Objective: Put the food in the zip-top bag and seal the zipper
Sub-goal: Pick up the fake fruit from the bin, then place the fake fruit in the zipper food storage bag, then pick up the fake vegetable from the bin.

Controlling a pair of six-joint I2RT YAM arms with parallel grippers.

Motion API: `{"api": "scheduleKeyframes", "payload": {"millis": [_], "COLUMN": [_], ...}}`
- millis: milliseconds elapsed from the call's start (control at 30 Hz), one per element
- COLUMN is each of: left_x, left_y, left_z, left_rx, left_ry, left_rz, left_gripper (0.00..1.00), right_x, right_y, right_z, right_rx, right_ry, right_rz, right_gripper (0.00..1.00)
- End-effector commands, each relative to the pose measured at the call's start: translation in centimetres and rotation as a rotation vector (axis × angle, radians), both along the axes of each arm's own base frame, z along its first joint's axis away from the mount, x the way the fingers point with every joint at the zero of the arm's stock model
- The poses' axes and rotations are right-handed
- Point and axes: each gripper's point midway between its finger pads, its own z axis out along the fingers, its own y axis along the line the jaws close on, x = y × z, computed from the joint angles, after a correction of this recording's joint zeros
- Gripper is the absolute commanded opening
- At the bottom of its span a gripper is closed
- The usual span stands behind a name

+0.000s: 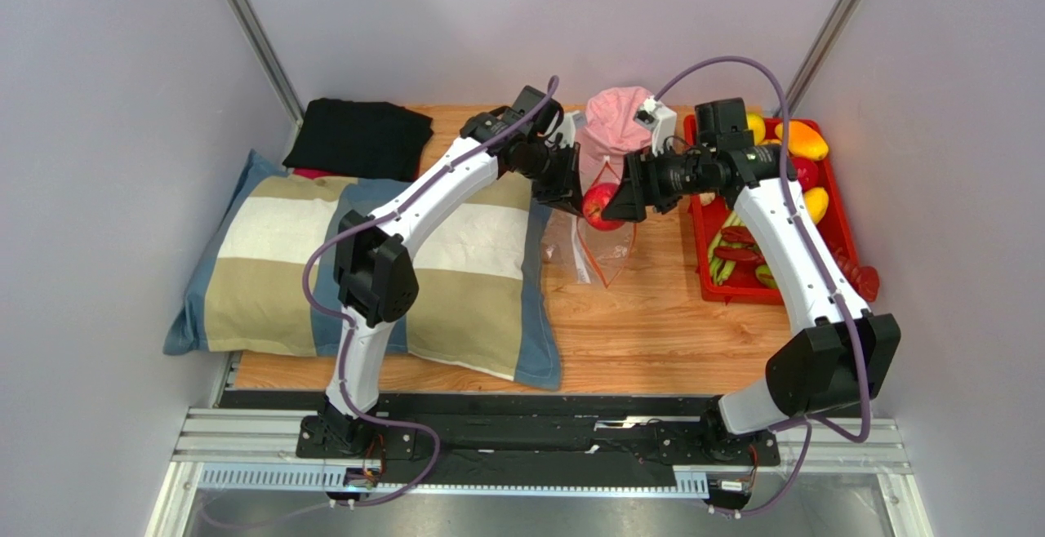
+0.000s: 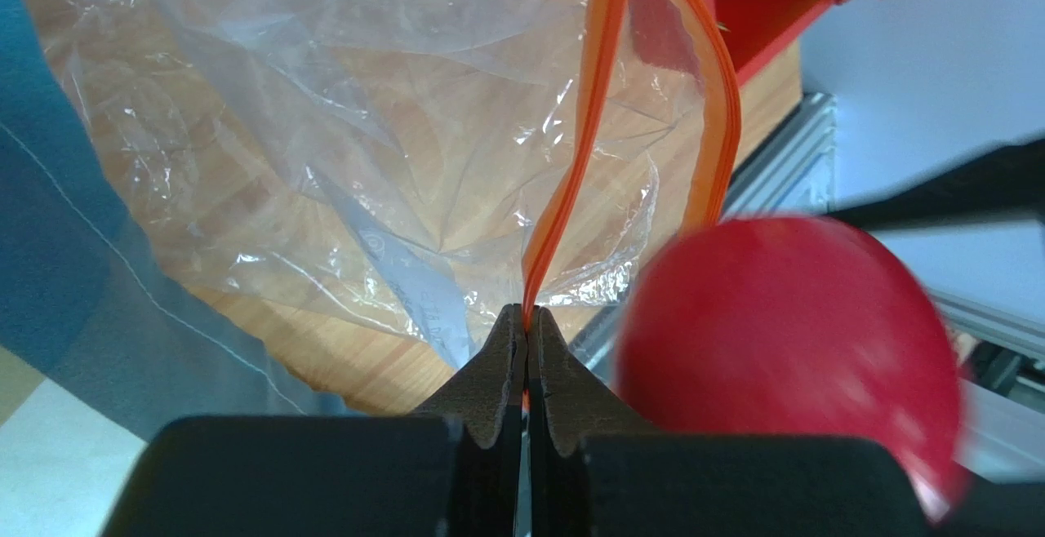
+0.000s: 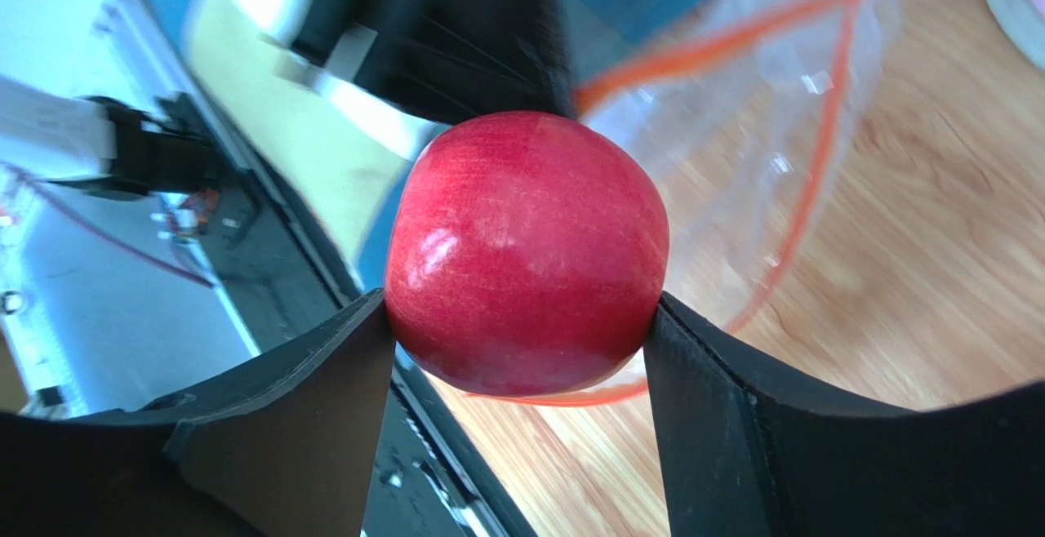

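Two arms meet above the bag [image 1: 597,256], which sits mid-table [image 1: 662,341] as a clear, crinkled sheet with its upper edge lifted. The left gripper [image 2: 528,317] has its jaws pressed tight together on the zipper [image 2: 589,133], pinching one thin orange strip right at the fingertips. From that pinch the two orange strips run away and spread apart, so the bag's mouth stands open, and the plastic hangs loose below it down to the wood.

The right gripper [image 3: 521,311] comes in from the bag's right side, its jaws spread wide and clamped on an apple [image 3: 528,249], one finger on each flank of the glossy red fruit. The apple hangs in the air at the bag's mouth, just beside the pinched strip. From where I stand I cannot tell whether it has crossed the rim. It does not rest on the table.

More food lies right of the bag in a red tray [image 1: 700,249]: yellow pieces [image 1: 803,139] at the far end and red and green ones nearer. A pink hat [image 1: 617,127] stands just behind the bag, close to both grippers. Left of the bag lies a striped pillow [image 1: 368,268], its corner just beside the plastic. A folded black cloth [image 1: 359,137] lies well off to the bag's far left.
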Motion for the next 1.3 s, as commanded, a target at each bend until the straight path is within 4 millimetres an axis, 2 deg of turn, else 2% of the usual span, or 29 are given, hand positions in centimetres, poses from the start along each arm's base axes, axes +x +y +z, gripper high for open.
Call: {"api": "scheduleKeyframes", "payload": {"millis": [0, 133, 200, 233, 300, 333, 367, 433, 467, 600, 733, 833, 967, 1067, 1133, 1167, 1200, 1233, 1267], "left_x": [-0.7, -1.5, -2.0, -2.1, -2.5, -2.5, -2.6, -2.5, -2.4, -2.2, -2.5, -2.4, -2.2, -2.0, -1.7, -1.5, -1.4, -1.0, -0.8], "left_y": [0.0, 0.3, 0.4, 0.5, 0.6, 0.4, 0.4, 0.6, 0.6, 0.5, 0.4, 0.5, 0.8, 1.2, 1.2, 1.1, 1.0, 1.0, 0.9], "left_z": [6.0, 8.3, 8.7, 9.2, 8.6, 9.3, 9.1, 8.5, 8.3, 8.4, 10.8, 11.1, 9.8, 9.0, 8.7, 8.5, 8.7, 8.2, 8.1], "left_rx": [-0.145, -0.250, -0.280, -0.317, -0.343, -0.380, -0.376, -0.366, -0.367, -0.396, -0.434, -0.431, -0.399, -0.371, -0.364, -0.361, -0.362, -0.354, -0.353], "left_ry": [-0.009, 0.058, 0.131, 0.165, 0.264, 0.288, 0.292, 0.293, 0.305, 0.343, 0.287, 0.261, 0.281, 0.274, 0.263, 0.263, 0.251, 0.245, 0.239], "left_rz": [-0.002, -0.019, -0.006, -0.017, 0.001, 0.002, 0.006, 0.023, 0.031, 0.043, 0.010, -0.002, 0.021, 0.048, 0.052, 0.053, 0.050, 0.055, 0.055], "left_gripper": [0.00, 0.00, 0.00, 0.00, 0.00, 0.00, 0.00, 0.00, 0.00, 0.00, 0.00, 0.00, 0.00, 0.00, 0.00, 0.00, 0.00, 0.00, 0.00], "right_x": [1.9, 2.4, 2.5, 2.7, 2.6, 2.8, 2.8, 2.9, 2.7, 2.4, 1.8, 1.1, 0.8, 1.3, 2.5, 3.7, 4.5, 5.7, 7.4], "right_y": [-1.8, -2.7, -3.2, -3.3, -3.8, -4.0, -4.2, -4.6, -4.8, -5.6, -6.4, -6.2, -6.0, -6.7, -8.3, -10.4, -11.3, -12.4, -15.1], "right_z": [-2.1, -2.1, -2.4, -2.0, -2.2, -2.6, -2.4, -3.0, -3.2, -4.2, -3.9, -2.3, 0.0, 1.8, 1.9, 2.0, 1.9, 0.9, 0.9], "right_rx": [-0.146, -0.209, -0.258, -0.274, -0.339, -0.362, -0.376, -0.409, -0.421, -0.469, -0.508, -0.427, -0.327, -0.239, -0.198, -0.191, -0.192, -0.199, -0.233], "right_ry": [-0.059, -0.087, -0.085, -0.101, -0.097, -0.084, -0.077, -0.066, -0.054, -0.023, -0.031, -0.042, -0.049, -0.050, -0.014, -0.015, -0.009, 0.016, -0.012], "right_rz": [-0.059, -0.063, -0.057, -0.053, -0.041, -0.036, -0.035, -0.026, -0.018, -0.012, 0.019, 0.017, -0.035, -0.091, -0.174, -0.243, -0.279, -0.318, -0.407], "right_gripper": [0.29, 0.30, 0.34, 0.37, 0.53, 0.63, 0.76, 0.82, 0.91, 0.94, 0.96, 0.94, 0.92, 0.91, 0.91, 0.91, 0.91, 0.90, 0.90]}}
